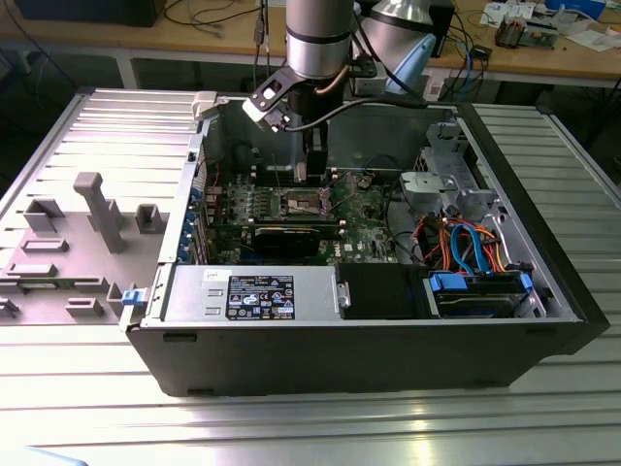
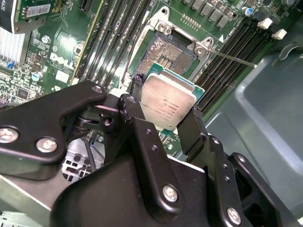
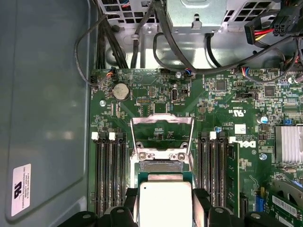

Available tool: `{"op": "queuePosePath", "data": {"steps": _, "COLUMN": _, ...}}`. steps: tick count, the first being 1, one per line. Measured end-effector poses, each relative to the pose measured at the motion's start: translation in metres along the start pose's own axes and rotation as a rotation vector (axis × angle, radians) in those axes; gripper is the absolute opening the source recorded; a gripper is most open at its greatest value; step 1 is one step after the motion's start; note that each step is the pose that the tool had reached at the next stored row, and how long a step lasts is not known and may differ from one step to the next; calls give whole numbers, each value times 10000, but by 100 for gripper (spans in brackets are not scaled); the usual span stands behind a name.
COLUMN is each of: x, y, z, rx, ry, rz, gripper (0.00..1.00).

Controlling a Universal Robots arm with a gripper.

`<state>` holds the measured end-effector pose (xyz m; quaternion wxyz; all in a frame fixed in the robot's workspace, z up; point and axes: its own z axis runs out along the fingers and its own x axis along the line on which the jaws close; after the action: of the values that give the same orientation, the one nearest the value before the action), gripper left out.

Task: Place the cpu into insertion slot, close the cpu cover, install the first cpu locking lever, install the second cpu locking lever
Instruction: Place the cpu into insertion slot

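Ribbed metal table (image 1: 388, 427), pale and shiny, bearing an open computer case (image 1: 340, 354) laid on its side. Just beside the case, toward the exterior view's left, a grey plastic fixture (image 1: 97, 209) with upright posts. Behind, a long wooden workbench (image 1: 146, 44) strewn with cables. Inside the case, a green circuit board (image 3: 218, 101), a boxy power unit (image 1: 194, 291) along the front wall, and coloured wires (image 1: 466, 243) bunched toward the exterior view's right.

Arm (image 1: 315, 39) reaching down into the case from above, claw (image 1: 312, 167) low over the middle of the board. Clamps the chip (image 2: 168, 101) by two opposite edges, black fingers (image 2: 136, 92) pressed against either side and spread no wider than the chip itself. Holds it silver face up, clear of the board, not yet seated.

Just past the chip, the socket (image 2: 168, 52), its tan contacts bare. At the socket's far edge, the cover (image 3: 162, 137), a silver frame swung up and standing open. Near one corner of the socket, a thin lever (image 2: 232, 57) jutting free across the black memory slots (image 2: 246, 38).
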<state>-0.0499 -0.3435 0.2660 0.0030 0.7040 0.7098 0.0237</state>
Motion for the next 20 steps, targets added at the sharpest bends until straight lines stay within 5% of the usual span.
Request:
{"op": "queuePosePath", "data": {"steps": 4, "x": -3, "y": -6, "z": 91, "rx": 0, "ry": 3, "rz": 1, "gripper": 55}}
{"op": "queuePosePath", "data": {"steps": 20, "x": -4, "y": -8, "z": 132, "rx": -1, "ry": 4, "rz": 1, "gripper": 55}}
